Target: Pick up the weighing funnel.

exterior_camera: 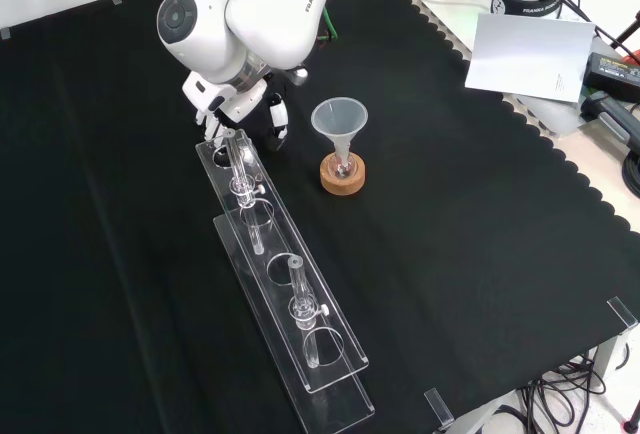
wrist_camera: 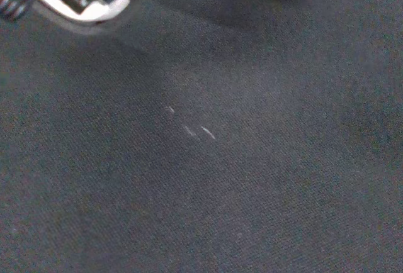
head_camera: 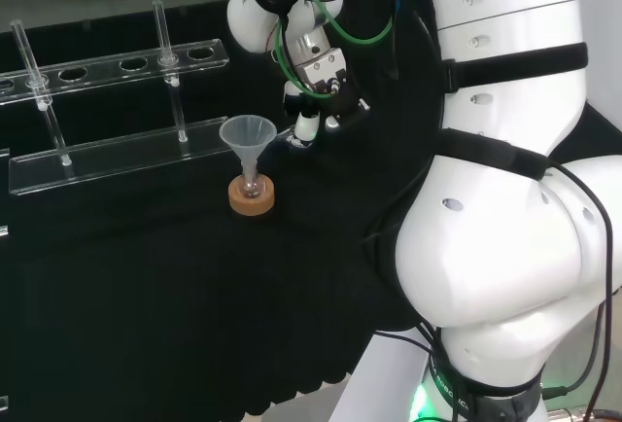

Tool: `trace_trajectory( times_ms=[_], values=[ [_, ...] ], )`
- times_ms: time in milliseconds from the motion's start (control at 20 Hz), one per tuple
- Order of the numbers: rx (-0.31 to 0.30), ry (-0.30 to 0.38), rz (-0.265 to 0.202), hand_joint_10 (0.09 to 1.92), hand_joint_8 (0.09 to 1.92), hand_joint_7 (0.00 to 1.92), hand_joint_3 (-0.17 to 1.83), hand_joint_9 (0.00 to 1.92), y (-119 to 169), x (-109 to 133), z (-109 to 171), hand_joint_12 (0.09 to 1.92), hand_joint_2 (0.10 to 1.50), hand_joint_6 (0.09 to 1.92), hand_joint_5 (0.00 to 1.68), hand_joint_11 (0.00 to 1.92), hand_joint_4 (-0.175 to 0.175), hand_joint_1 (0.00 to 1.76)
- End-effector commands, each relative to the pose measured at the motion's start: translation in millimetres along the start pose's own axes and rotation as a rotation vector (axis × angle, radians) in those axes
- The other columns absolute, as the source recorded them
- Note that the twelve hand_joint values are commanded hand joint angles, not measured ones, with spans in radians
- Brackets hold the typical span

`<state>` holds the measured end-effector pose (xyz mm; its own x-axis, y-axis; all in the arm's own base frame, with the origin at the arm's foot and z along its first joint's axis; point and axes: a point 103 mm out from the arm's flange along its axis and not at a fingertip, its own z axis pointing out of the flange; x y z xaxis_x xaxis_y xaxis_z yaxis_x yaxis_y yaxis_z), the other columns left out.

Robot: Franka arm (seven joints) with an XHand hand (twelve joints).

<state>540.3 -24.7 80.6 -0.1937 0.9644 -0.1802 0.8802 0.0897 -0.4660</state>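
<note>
Front view: the hand (exterior_camera: 240,104) is being held low over the black cloth (exterior_camera: 450,254), at the far end of the clear rack (exterior_camera: 290,304), left of the funnel (exterior_camera: 340,119). It is about half spread. In the wrist view, faint clear glints are being shown on the cloth.

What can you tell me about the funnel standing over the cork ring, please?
The funnel is a clear cone, glass or plastic by its look, standing upright, mouth up. Its narrow stem goes down into a small flask that sits on a cork ring on the black cloth. In the front view it stands right of the clear rack, with the hand to its left, apart from it.
</note>
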Motion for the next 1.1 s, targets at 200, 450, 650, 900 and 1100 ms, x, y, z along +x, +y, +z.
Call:
trace_trajectory(
  times_ms=[200,450,650,900,1100],
  values=[
    [0.006,0.004,0.003,0.48,0.64,0.49,0.62,0.76,7,10,2,1.31,0.55,0.64,0.58,0.51,0.015,0.89],
    [0.008,0.008,0.004,0.48,0.64,0.49,0.62,0.76,7,5,3,1.30,0.56,0.65,0.58,0.51,0.017,0.89],
    [0.008,0.016,0.003,0.48,0.64,0.49,0.62,0.77,8,5,4,1.30,0.56,0.66,0.59,0.51,0.019,0.89],
    [0.004,0.010,0.003,0.48,0.64,0.49,0.62,0.77,9,7,3,1.30,0.57,0.67,0.61,0.52,0.023,0.88],
    [-0.004,0.022,0.002,0.48,0.65,0.50,0.63,0.77,8,3,4,1.30,0.59,0.71,0.68,0.52,0.033,0.89]
  ],
)
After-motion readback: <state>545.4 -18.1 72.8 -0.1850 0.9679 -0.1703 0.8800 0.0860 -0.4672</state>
